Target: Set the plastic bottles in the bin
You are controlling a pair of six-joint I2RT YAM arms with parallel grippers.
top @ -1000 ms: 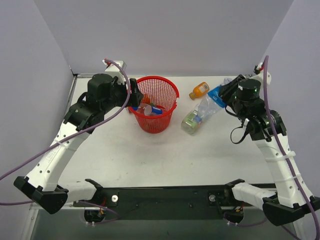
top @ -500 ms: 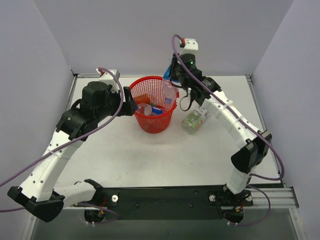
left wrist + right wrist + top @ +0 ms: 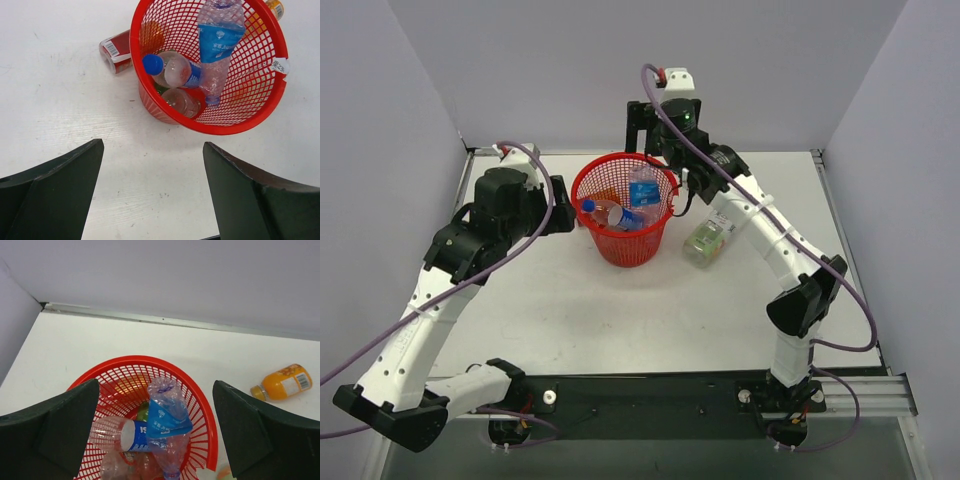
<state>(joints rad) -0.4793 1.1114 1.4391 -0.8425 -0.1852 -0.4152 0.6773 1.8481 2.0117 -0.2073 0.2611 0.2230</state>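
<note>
Change: the crushed clear blue-labelled bottle (image 3: pixel 167 412), aloft in the right claw (image 3: pixel 156 385) half a second ago, now leans neck-down inside the red mesh bin (image 3: pixel 227 131). Right claw released, empty, above the bin. Left claw (image 3: pixel 154 144) released, beside it. Judgement: one more bottle deposited. Orange bottle (image 3: pixel 282 384) and pale green bottle (image 3: pixel 705 240) lie on the smooth white worktop (image 3: pixel 620 310). Bottle plastic thin, creased, glossy; bin lattice rigid, thick-rimmed.

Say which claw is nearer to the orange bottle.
Right. The right claw hovers over the bin, next to the orange bottle; the left claw is beyond the bin's other side.
</note>
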